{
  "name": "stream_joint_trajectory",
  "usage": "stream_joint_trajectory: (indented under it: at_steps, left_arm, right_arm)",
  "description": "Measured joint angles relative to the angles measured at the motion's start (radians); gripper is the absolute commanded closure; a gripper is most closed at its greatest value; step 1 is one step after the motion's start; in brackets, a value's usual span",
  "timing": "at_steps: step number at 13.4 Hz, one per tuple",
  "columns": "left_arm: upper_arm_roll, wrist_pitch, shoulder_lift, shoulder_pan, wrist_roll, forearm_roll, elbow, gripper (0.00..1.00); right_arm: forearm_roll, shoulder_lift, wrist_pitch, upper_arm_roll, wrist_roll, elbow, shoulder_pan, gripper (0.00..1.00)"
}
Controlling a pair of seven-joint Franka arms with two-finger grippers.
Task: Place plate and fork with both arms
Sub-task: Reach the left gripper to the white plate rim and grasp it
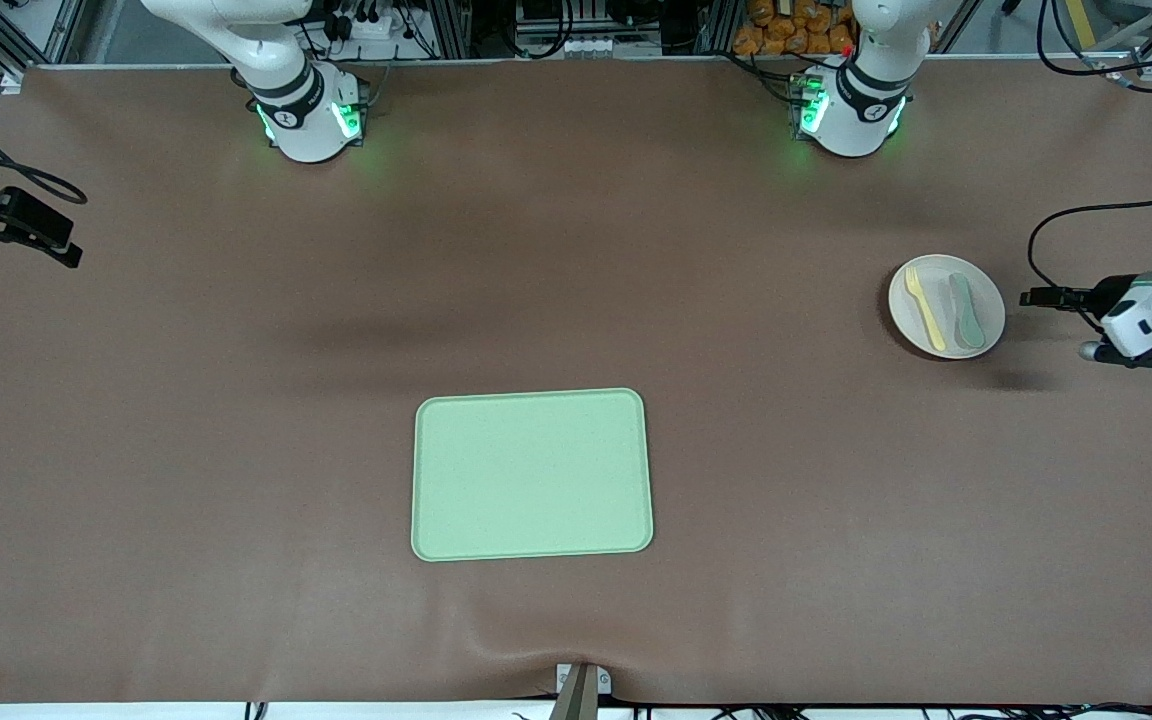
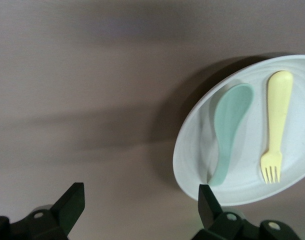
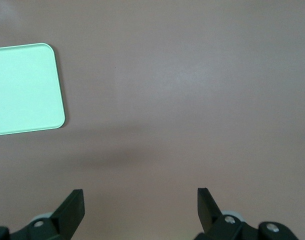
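A small round cream plate [image 1: 946, 306] sits on the brown desk [image 1: 236, 450] toward the left arm's end, well apart from the green tray [image 1: 532, 474]. Two utensils lie side by side in the plate: a pale-yellow fork [image 1: 925, 308] and a grey-green spoon [image 1: 966, 311]. The fork lies on the side of the plate toward the middle of the desk, the spoon on the side toward the left hand. In the left wrist view the fork [image 2: 276, 125] and the spoon [image 2: 228, 131] lie roughly parallel and apart from each other, both resting inside the plate's [image 2: 242, 192] shallow rim.

The left hand [image 1: 1044, 297] hovers just beside the plate, over bare desk at the left arm's end, with its arm coming in from the edge of the front view. Its two dark fingers [image 2: 208, 202] are spread wide and grasp nothing; one fingertip shows just in front of the plate's rim in the left wrist view.

The light-green rectangular tray lies flat near the middle of the desk, nearer the front camera than the plate, with nothing on it.

The right hand [image 3: 140, 205] appears at the far left edge of the front view. Its wrist view shows its fingers [image 3: 72, 207] spread wide and holding nothing, above bare desk, with a corner of the tray [image 3: 25, 90] off to one side
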Motion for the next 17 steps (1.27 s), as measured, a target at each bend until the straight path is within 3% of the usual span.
stream_joint_trajectory:
  at_steps: [6,7,8,11,17]
  left_arm:
    - [-0.009,0.176,0.038,-0.007,0.033,0.000,-0.097,0.00]
    - [-0.009,0.180,0.044,-0.007,0.036,0.000,-0.097,0.06]
    - [-0.009,0.181,0.046,-0.007,0.036,0.000,-0.097,0.40]
    - [-0.011,0.183,0.047,-0.008,0.038,0.000,-0.097,0.98]
    - [-0.035,0.190,0.043,-0.012,0.043,0.002,-0.092,1.00]
  right_arm:
    - [0.000,0.000,0.000,-0.002,0.000,0.000,0.000,0.00]
    - [0.000,0.000,0.000,-0.003,0.000,0.000,0.000,0.00]
    - [0.000,0.000,0.000,-0.003,0.000,0.000,0.000,0.00]
    - [0.000,0.000,0.000,-0.005,0.000,0.000,0.000,0.00]
    - [0.000,0.000,0.000,-0.010,0.000,0.000,0.000,0.00]
